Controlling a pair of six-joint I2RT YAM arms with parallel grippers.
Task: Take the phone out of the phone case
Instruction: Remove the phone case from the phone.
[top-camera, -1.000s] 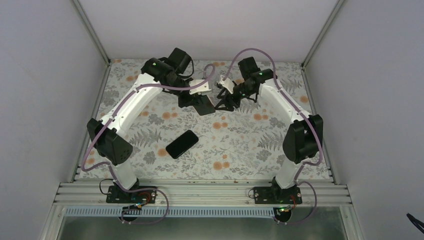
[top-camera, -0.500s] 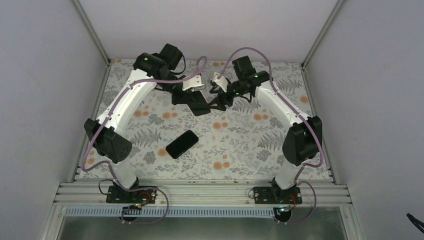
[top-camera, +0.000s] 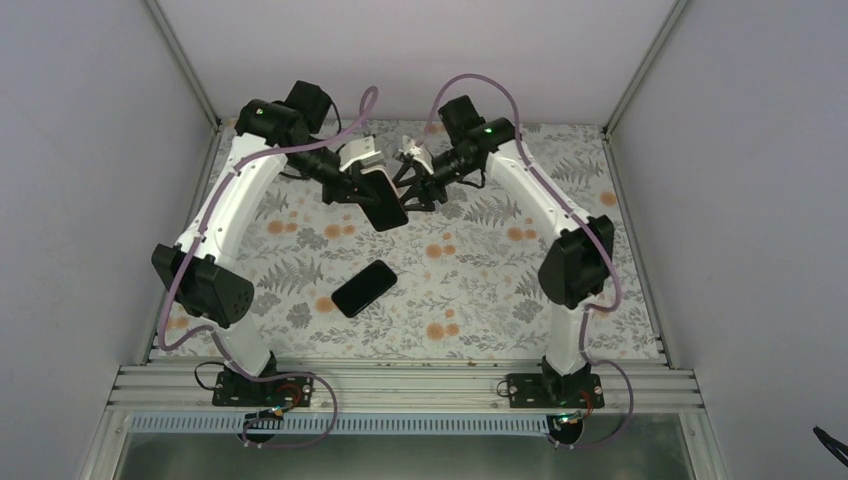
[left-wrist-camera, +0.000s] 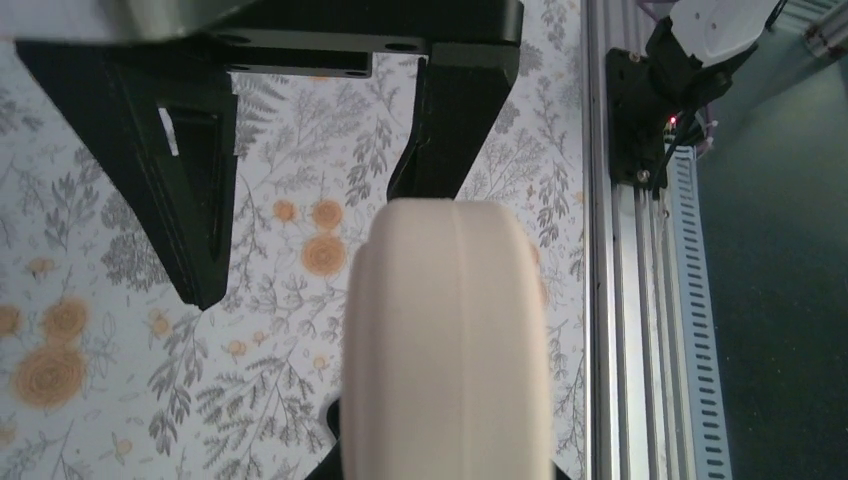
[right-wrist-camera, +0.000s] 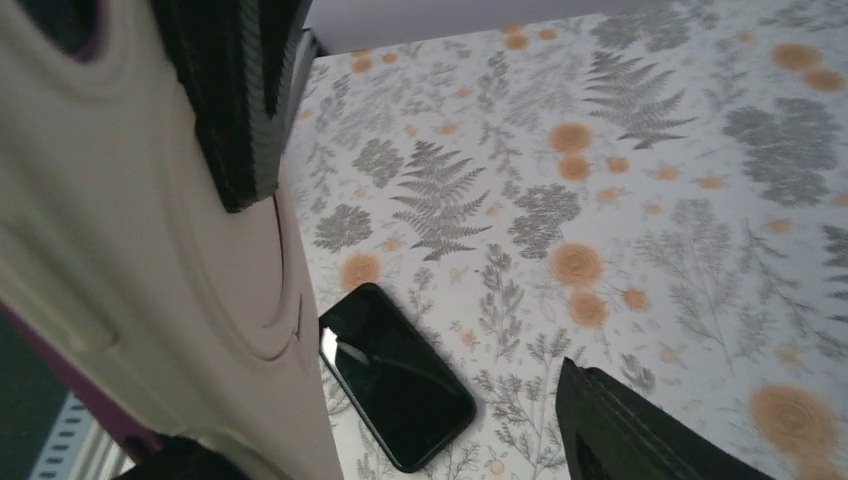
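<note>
One phone (top-camera: 364, 288): black, glossy, slim, lying flat.

The phone (top-camera: 363, 288) lies alone at the middle of the bench (top-camera: 500, 300), bare surface on every side of it, open from above and from the near edge; over the far part the left pincer (top-camera: 367, 190) and the right pincer (top-camera: 418, 188) stand close together and crowd the room there; walls (top-camera: 80, 200) close both sides.

There are two grippers, the left gripper (top-camera: 352, 190) and the right gripper (top-camera: 415, 187). One case (top-camera: 383, 199) is held in the left one. One phone (top-camera: 364, 288) lies below both, on one table (top-camera: 480, 300).
</note>
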